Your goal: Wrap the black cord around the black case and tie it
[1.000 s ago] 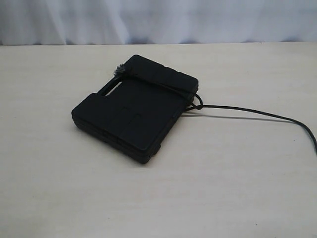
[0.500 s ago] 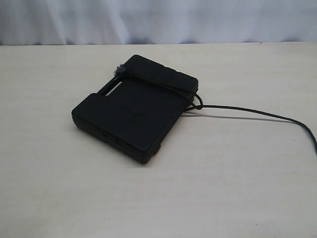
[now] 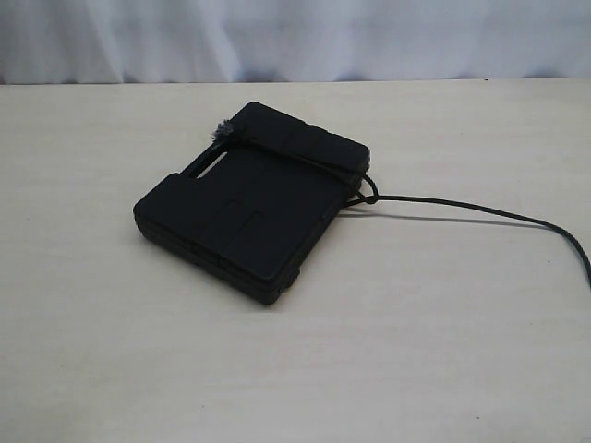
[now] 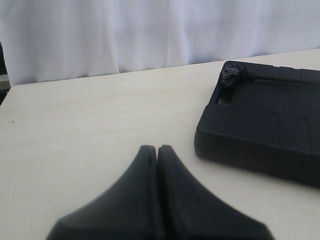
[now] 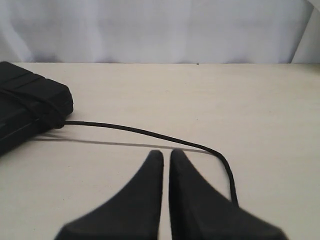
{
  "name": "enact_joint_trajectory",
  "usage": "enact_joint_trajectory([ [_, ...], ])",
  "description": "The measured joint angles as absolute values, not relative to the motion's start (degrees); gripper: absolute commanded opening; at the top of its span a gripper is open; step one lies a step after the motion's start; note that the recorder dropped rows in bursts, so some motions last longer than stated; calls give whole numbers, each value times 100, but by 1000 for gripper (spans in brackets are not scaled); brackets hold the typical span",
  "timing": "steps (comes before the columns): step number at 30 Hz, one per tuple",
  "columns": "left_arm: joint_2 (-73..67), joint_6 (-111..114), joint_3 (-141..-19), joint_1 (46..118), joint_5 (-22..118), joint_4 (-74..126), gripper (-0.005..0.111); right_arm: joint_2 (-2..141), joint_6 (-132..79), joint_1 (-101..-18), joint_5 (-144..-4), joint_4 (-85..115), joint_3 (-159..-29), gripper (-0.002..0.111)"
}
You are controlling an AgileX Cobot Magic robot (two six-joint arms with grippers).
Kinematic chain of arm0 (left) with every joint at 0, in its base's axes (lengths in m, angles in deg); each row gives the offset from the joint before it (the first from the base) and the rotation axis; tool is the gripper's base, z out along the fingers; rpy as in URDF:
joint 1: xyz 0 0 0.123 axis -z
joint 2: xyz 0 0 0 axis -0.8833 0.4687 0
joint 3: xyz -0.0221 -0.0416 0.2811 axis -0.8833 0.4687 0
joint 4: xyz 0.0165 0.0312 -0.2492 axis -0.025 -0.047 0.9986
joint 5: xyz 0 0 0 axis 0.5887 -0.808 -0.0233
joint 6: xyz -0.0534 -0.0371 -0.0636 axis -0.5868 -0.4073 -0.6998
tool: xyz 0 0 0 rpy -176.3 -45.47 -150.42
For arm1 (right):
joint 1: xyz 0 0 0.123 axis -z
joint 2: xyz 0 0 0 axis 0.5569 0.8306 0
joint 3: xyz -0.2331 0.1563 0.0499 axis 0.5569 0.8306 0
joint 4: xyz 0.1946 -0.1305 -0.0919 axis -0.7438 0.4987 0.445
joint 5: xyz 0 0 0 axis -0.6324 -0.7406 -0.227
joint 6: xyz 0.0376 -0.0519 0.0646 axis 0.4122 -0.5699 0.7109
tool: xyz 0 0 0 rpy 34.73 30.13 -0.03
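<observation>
The black case (image 3: 249, 208) lies flat on the pale table, also seen in the left wrist view (image 4: 265, 125) and at the edge of the right wrist view (image 5: 27, 107). The black cord (image 3: 462, 205) runs across the case's far end, with its frayed tuft (image 3: 222, 131) by the handle slot, loops at the case's right corner (image 3: 367, 192), then trails right across the table (image 5: 150, 134). My left gripper (image 4: 157, 149) is shut and empty, a short way from the case. My right gripper (image 5: 166, 153) is shut with a thin slit, just short of the cord. Neither gripper shows in the exterior view.
The pale wooden table (image 3: 416, 351) stretches all round the case. A white curtain (image 3: 295, 37) hangs behind the table's far edge.
</observation>
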State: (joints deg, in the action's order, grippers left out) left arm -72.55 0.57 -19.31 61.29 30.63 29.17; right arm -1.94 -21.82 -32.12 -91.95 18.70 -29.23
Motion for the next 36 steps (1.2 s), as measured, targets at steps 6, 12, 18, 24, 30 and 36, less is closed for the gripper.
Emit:
enact_joint_trajectory([
  [6, -7255, 57, -1931, 6129, 3041, 2917, 0, -194, -2325, -3212, -9247, 1884, -2923, 4],
  [12, -7255, 57, -1931, 6129, 3041, 2917, 0, -194, -2339, -3212, -9247, 1884, -2923, 4],
  [18, -7255, 57, -1931, 6129, 3041, 2917, 0, -194, -2339, -3212, -9247, 1884, -2923, 4],
  [24, -7255, 57, -1931, 6129, 3041, 2917, 0, -194, -2339, -3212, -9247, 1884, -2923, 4],
  [30, -7255, 57, -1931, 6129, 3041, 2917, 0, -194, -2339, -3212, -9247, 1884, -2923, 4],
  [36, -7255, 57, -1931, 6129, 3041, 2917, 0, -194, -2339, -3212, -9247, 1884, -2923, 4],
])
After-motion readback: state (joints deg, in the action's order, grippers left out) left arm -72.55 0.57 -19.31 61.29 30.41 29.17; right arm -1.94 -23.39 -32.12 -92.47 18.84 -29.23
